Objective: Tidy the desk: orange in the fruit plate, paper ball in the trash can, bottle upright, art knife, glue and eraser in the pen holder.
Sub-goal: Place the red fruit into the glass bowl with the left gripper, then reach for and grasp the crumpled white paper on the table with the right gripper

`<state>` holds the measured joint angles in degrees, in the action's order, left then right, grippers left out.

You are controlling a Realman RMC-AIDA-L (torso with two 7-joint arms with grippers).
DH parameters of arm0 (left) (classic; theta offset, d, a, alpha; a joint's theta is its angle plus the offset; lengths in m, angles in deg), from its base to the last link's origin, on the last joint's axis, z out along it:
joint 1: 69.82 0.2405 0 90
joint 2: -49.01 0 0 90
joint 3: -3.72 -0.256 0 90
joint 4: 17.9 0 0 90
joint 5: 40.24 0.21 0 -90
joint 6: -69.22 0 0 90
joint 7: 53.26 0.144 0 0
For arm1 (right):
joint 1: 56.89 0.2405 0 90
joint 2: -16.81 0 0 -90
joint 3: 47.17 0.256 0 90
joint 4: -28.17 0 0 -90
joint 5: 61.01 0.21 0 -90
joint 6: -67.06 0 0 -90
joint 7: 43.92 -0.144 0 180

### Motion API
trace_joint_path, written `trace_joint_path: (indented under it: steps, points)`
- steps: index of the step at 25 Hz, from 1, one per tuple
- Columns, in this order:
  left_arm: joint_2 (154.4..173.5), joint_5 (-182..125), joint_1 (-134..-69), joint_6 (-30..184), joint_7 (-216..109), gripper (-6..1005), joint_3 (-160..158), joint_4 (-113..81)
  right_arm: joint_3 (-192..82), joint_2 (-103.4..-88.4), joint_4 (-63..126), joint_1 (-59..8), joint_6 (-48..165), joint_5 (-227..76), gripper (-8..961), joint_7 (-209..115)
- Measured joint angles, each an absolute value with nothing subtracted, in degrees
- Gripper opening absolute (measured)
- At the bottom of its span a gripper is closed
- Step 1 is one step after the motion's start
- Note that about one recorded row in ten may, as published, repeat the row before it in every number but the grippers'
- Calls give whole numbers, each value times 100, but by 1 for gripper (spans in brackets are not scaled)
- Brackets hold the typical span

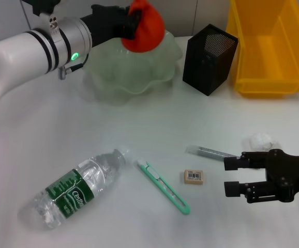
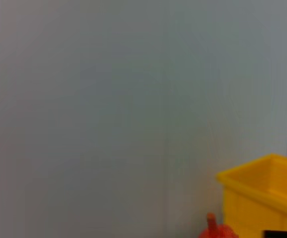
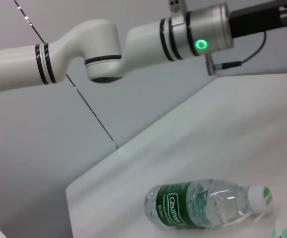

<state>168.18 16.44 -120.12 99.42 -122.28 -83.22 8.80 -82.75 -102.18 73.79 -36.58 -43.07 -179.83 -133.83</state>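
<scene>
Nearest us, the bottle (image 1: 74, 191) lies on its side near the table's (image 1: 139, 124) front edge, the knife (image 1: 162, 187) and eraser (image 1: 193, 176) beside it. Our right gripper (image 1: 231, 175) hovers with jaws apart, empty, just beside the glue (image 1: 209, 152); the paper ball (image 1: 259, 141) sits behind it. Open table follows. Farther back, our left gripper (image 1: 134, 26) clamps the orange (image 1: 147, 28) above the plate (image 1: 134, 67), beside the holder (image 1: 209, 58) and bin (image 1: 268, 51).

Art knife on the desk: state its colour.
The art knife has a mint-green handle with a white tip, seen best in the head view.
</scene>
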Motion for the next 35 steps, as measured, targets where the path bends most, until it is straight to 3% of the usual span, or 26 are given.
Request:
trace_joint_path:
  steps: [3, 15, 21, 26, 29, 35]
  points:
    - [16819, 1333, -12008, 9678, -12167, 98, -8641, 934, -8254, -10220, 7257, -3597, -4344, -17959, 708, -13382]
    - [16818, 1299, -11840, 9698, -12091, 484, -8724, 1085, -8226, -10216, 7202, -3553, -4351, -17887, 702, -13357]
    - [16773, 1318, -11397, 10300, -12139, 702, -8735, 1503, -8135, -10186, 7241, -3560, -4326, -17871, 700, -13360]
    - [16579, 1447, -10654, 11550, -12278, 814, -8706, 2128, -7862, -10152, 7572, -3547, -4358, -17868, 697, -13485]
    - [16240, 1630, -10005, 12649, -12828, 832, -8619, 2450, -7751, -10148, 8103, -3573, -4346, -17868, 696, -13764]
    - [16102, 2436, -9572, 14130, -13249, 831, -7775, 2418, -7706, -10081, 8932, -3521, -4290, -17886, 693, -14381]
